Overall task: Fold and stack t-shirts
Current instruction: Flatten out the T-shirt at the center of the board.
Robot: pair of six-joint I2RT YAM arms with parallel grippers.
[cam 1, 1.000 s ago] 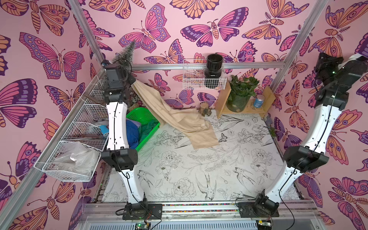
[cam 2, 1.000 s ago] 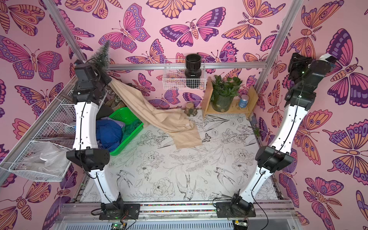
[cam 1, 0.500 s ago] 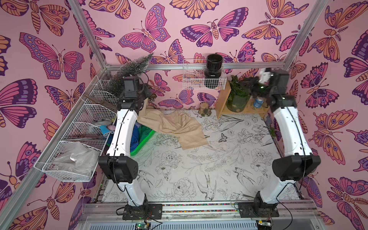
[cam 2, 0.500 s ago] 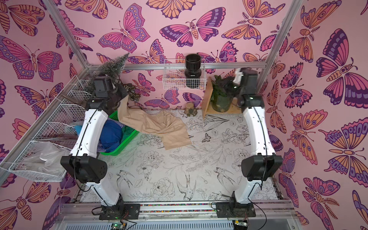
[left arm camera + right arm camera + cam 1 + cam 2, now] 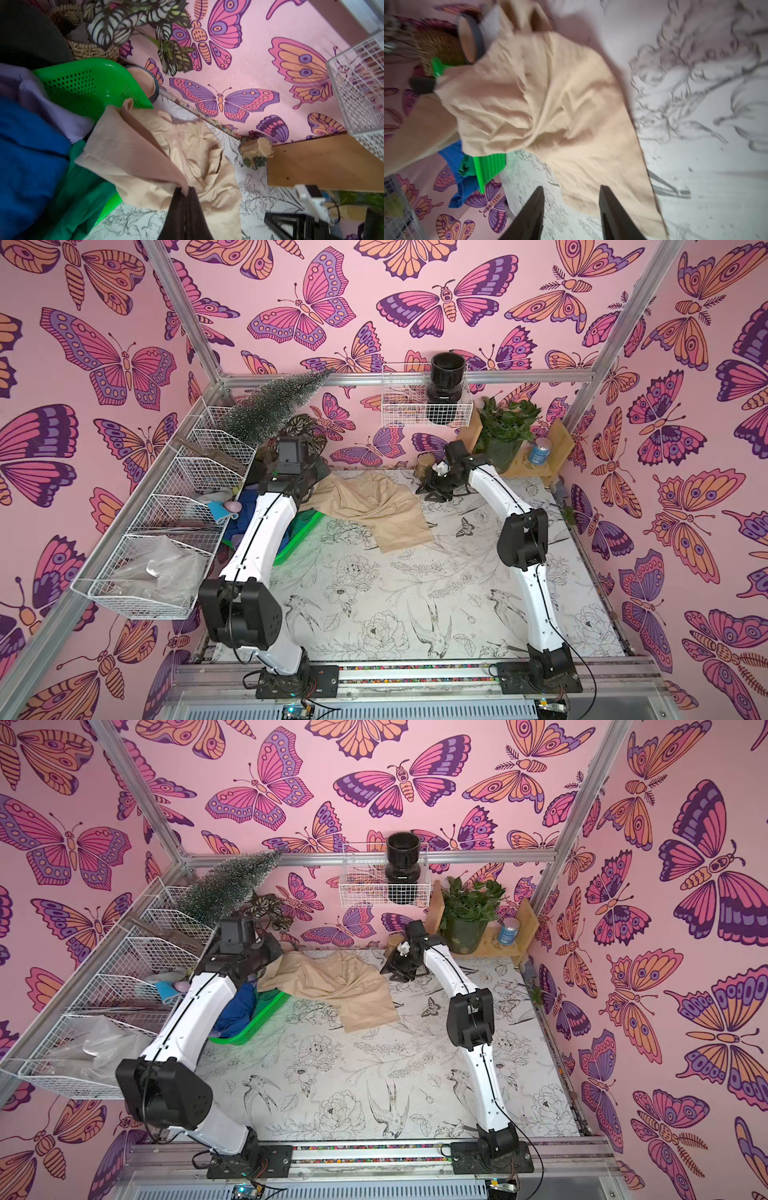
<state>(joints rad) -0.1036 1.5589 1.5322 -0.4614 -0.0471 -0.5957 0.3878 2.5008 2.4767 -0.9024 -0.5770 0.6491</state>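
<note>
A crumpled beige t-shirt [image 5: 374,506] lies at the back of the table, one end draped over the green basket's [image 5: 303,531] rim. My left gripper [image 5: 185,189] is shut on a fold of the beige t-shirt [image 5: 187,158], just above the basket. The basket [image 5: 87,83] holds a royal blue t-shirt [image 5: 25,155], a lavender one [image 5: 41,99] and a dark green one [image 5: 83,187]. My right gripper [image 5: 571,188] hovers open over the beige shirt's [image 5: 550,104] far edge, with nothing between its fingers. In both top views it [image 5: 432,485] sits just right of the shirt.
White wire baskets [image 5: 166,531] line the left wall and another wire basket [image 5: 424,414] hangs on the back wall. A wooden shelf [image 5: 552,443] holds a potted plant [image 5: 507,435] and a blue can [image 5: 540,450]. A small log [image 5: 256,148] sits by the back wall.
Both arms came down from high up. The left one lowered the hanging beige t-shirt onto the table. The right arm swung in from the right wall and opened its jaws.
</note>
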